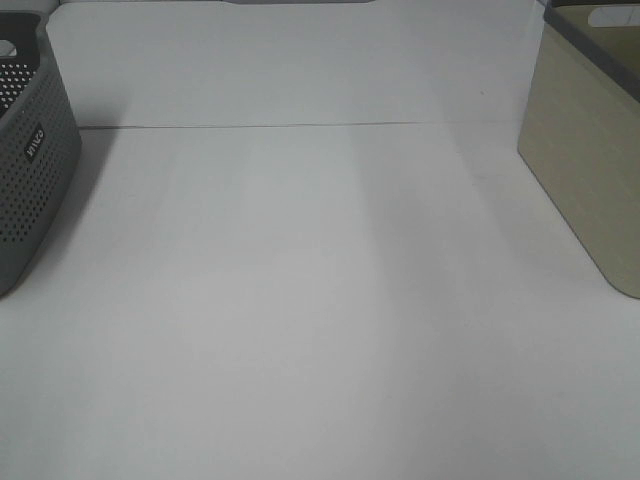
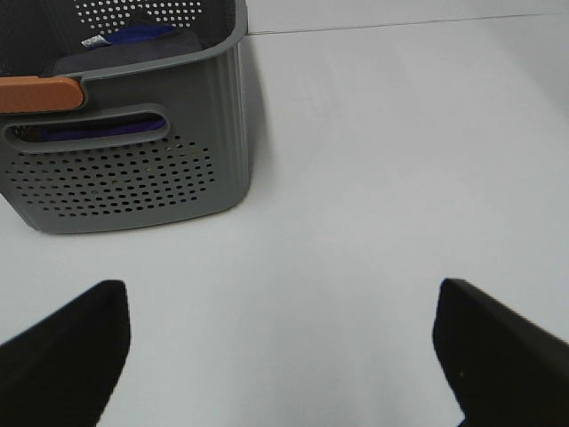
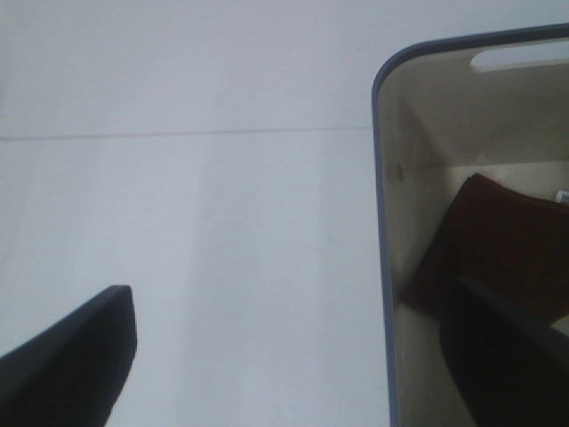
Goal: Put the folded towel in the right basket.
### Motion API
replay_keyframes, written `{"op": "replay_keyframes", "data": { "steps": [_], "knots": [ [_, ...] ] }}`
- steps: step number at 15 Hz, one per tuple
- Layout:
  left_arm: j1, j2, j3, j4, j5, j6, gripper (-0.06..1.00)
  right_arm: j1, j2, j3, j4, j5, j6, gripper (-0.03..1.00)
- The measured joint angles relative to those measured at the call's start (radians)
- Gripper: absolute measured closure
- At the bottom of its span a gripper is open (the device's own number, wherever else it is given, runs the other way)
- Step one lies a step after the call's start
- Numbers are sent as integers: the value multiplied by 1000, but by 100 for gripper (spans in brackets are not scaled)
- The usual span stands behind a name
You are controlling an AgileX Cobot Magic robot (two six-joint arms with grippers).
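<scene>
The right basket (image 1: pixel 585 150) is beige with a dark rim and stands at the right edge of the white table. In the right wrist view a dark maroon folded towel (image 3: pixel 498 245) lies on the floor of this basket (image 3: pixel 384 222). My right gripper (image 3: pixel 293 356) is open and empty; one finger hangs over the basket, the other over the table. My left gripper (image 2: pixel 280 351) is open and empty above the table near the grey basket. Neither gripper shows in the high view.
A grey perforated basket (image 1: pixel 30 170) stands at the table's left edge. In the left wrist view this grey basket (image 2: pixel 133 169) has an orange item over its rim and holds dark blue cloth (image 2: pixel 133 40). A seam line (image 1: pixel 300 125) crosses the table.
</scene>
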Motion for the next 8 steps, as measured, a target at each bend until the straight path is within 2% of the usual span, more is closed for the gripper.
{"op": "replay_keyframes", "data": {
  "steps": [4,5,8],
  "knots": [
    [0,0,0,0,0,0,7,85,-211,305,-49,2,-1,10],
    [0,0,0,0,0,0,7,87,-335,507,-58,1,-1,10],
    [0,0,0,0,0,0,7,87,-545,839,-75,-31,-1,10]
  ]
}}
